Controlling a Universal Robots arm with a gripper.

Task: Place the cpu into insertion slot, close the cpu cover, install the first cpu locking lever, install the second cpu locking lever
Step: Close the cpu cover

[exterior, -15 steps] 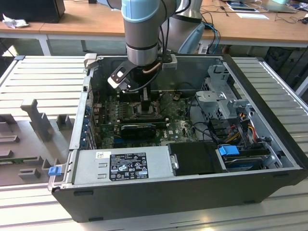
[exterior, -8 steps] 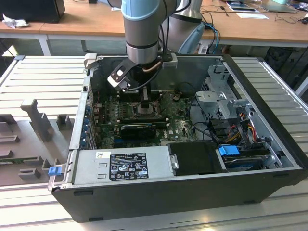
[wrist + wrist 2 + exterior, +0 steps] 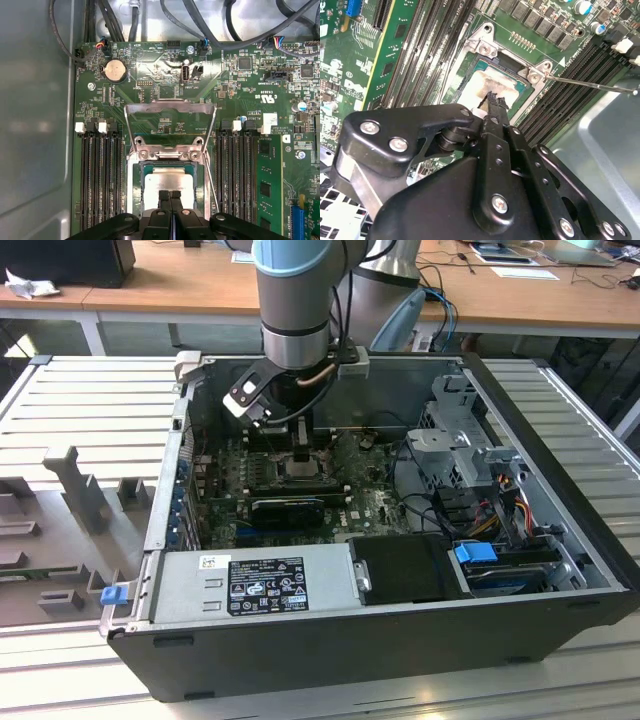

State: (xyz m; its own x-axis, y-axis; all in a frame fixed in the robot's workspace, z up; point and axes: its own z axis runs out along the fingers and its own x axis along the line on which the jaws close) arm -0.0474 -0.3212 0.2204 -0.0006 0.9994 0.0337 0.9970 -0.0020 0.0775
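On the exterior view's left, a grey holder (image 3: 70,505) with upright blocks lies on a ribbed metal table (image 3: 90,390). Next to it stands one open black computer case (image 3: 400,640), its green motherboard (image 3: 225,515) exposed. One robot arm (image 3: 295,300) reaches down into the middle of the case. Towards the exterior view's right sit a metal drive cage (image 3: 465,445) and bundled cables.

In the first wrist view, the gripper (image 3: 170,194) has its two fingers pressed together with nothing between them. The tips sit at the face of the cpu (image 3: 167,181), touching or just above; which cannot be told. The cpu lies flat inside the insertion slot (image 3: 142,180), seated within its dark rim. The cpu cover (image 3: 170,106) stands swung open, hinged along the slot's edge away from the fingers. In the second wrist view, one thin locking lever (image 3: 590,85) sticks out unlatched beside the slot.

The cpu is probably light, thin and stiff, with delicate contacts beneath. Its pale metal face carries smeared residue, so it looks slippery. Opposite edges seem the safest hold, not the face.

Counted: one cpu, one slot, one cover, one clearly visible lever, one gripper with two fingers, and two banks of long black memory slots (image 3: 102,175), one on either side of the slot.
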